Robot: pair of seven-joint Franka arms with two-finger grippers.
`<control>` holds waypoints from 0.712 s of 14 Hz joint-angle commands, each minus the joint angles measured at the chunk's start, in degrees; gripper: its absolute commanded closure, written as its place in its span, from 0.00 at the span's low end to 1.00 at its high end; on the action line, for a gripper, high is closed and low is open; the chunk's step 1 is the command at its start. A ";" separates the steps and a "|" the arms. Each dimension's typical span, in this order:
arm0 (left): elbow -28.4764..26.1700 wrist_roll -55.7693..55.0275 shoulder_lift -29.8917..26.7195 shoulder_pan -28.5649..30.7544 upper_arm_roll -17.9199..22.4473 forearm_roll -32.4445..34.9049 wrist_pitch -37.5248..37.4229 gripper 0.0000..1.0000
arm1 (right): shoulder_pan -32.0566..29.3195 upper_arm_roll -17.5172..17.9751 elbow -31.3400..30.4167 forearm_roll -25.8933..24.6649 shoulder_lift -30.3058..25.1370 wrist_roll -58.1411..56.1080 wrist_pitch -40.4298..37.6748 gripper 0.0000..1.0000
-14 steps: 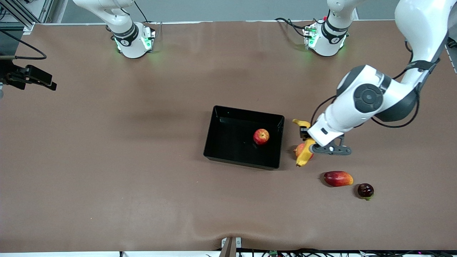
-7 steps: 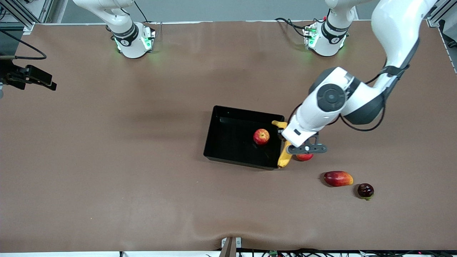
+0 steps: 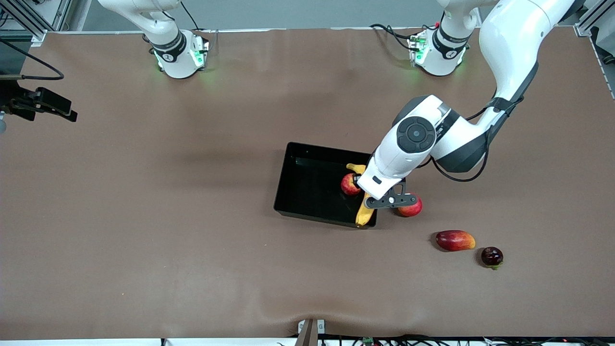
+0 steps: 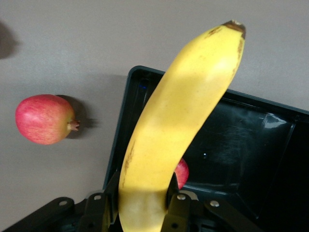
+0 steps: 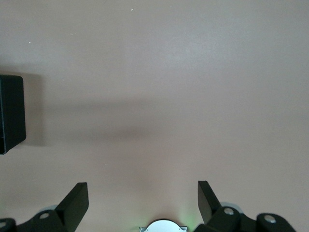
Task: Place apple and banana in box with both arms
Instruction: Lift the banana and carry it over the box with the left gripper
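Note:
The black box (image 3: 307,185) stands mid-table, and the apple (image 3: 349,185) lies in it near the wall toward the left arm's end. My left gripper (image 3: 363,192) is shut on the banana (image 3: 365,214) and holds it in the air over that same end of the box, just above the apple. In the left wrist view the banana (image 4: 183,111) runs out from between the fingers (image 4: 177,205) across the box wall (image 4: 120,145), with the apple (image 4: 182,173) partly hidden beneath it. My right gripper (image 5: 143,191) is open and holds nothing; it waits high over bare table.
A pink-red round fruit (image 3: 411,207) lies just outside the box toward the left arm's end. A red mango (image 3: 455,240) and a dark round fruit (image 3: 492,256) lie nearer the front camera. One box corner (image 5: 10,111) shows in the right wrist view.
My left arm has carried the banana from over the pink-red fruit beside the box to over the box's end by the apple. The right arm has not moved.

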 commanded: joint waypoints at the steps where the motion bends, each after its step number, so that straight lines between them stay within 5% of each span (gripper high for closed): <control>1: 3.04 -1.66 0.80 -3.72 2.39 0.13 -1.39 1.00 | -0.22 0.23 0.03 -0.06 -0.34 -0.32 -0.11 0.00; 10: 5.50 -6.49 2.82 -9.52 5.64 0.13 -1.30 1.00 | -0.22 0.32 0.03 0.03 -0.34 -0.23 -0.20 0.00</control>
